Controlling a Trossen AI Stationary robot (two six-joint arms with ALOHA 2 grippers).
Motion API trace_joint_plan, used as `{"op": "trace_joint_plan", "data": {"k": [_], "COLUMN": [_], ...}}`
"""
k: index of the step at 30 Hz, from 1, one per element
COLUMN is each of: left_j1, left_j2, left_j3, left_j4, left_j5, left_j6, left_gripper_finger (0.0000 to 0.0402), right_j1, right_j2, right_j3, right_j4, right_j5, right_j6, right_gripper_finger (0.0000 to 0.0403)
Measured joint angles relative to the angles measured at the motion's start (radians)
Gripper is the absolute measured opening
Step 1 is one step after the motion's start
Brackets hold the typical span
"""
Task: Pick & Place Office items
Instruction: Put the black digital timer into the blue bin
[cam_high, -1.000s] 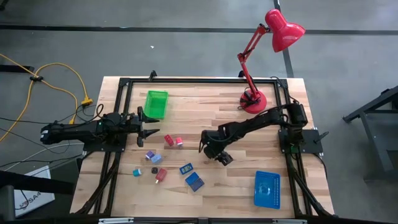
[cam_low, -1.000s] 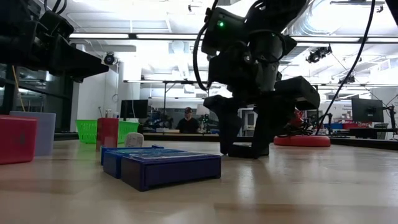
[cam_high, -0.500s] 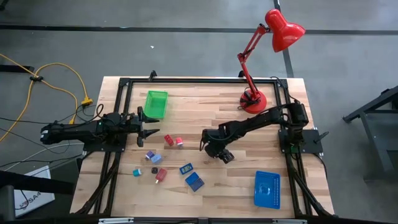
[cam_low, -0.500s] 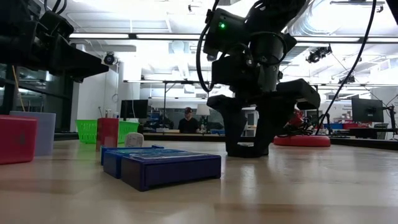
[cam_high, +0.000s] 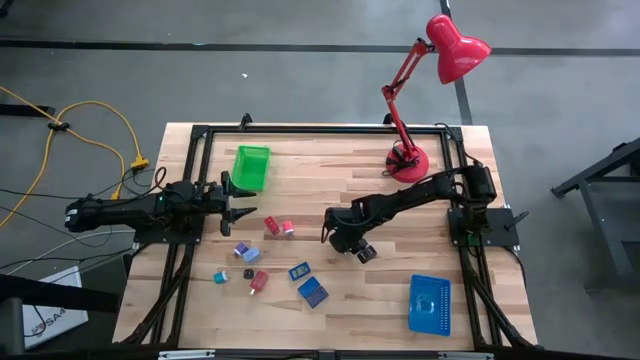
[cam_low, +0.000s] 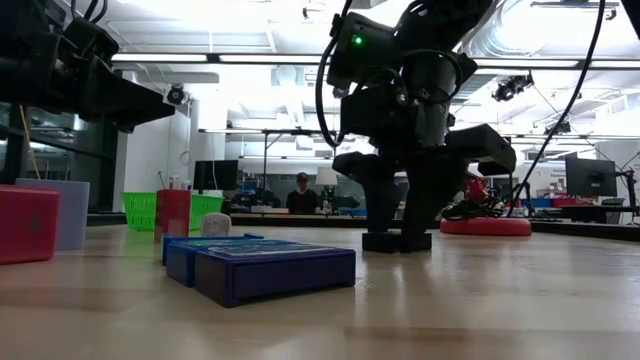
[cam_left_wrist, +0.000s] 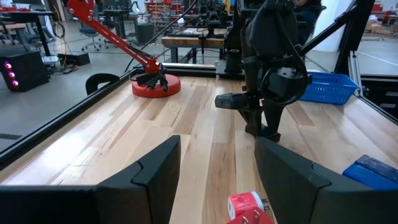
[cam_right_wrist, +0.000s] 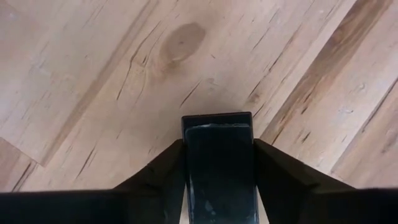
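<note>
My right gripper (cam_high: 362, 252) stands at the table's middle, fingers pointing down, shut on a small black block (cam_right_wrist: 217, 158). The block also shows at table level in the low view (cam_low: 397, 241). My left gripper (cam_high: 243, 203) waits open and empty at the table's left edge. Other small items lie between the arms, each flat on the wood: two red blocks (cam_high: 272, 225), a lilac piece (cam_high: 241, 249), a teal piece (cam_high: 219, 276), a red piece (cam_high: 259, 282) and two blue blocks (cam_high: 313, 291). My right gripper pinches the black block's two opposite long sides (cam_right_wrist: 186, 155) between its two fingers, which lie across the block. The fingers come from above, pointing down. The block lies flat, and in the low view its underside rests on the table.
A green tray (cam_high: 251, 167) stands at the far left and a blue perforated tray (cam_high: 429, 304) at the near right. A red desk lamp (cam_high: 407, 160) stands on its base at the far right. A person sits in the room behind the table.
My right gripper's fingers have drawn together from a wide gap and taken hold of the black block on the table. My gripper has stayed over the same spot.
</note>
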Motion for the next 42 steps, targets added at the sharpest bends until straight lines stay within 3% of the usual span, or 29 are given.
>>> {"op": "trace_joint_plan", "data": {"k": [28,42], "left_j1": [0.000,0.000], "left_j2": [0.000,0.000], "left_j3": [0.000,0.000], "left_j4": [0.000,0.000], "left_j5": [0.000,0.000], "left_j6": [0.000,0.000], "left_gripper_finger": [0.0199,0.0199], "right_j1": [0.001,0.013], "right_j2": [-0.002,-0.224], "right_j3": [0.000,0.001], "right_j4": [0.001,0.012], "right_j5": [-0.024,0.036], "right_j6": [0.000,-0.001], "right_gripper_finger": [0.0147,0.0147]}}
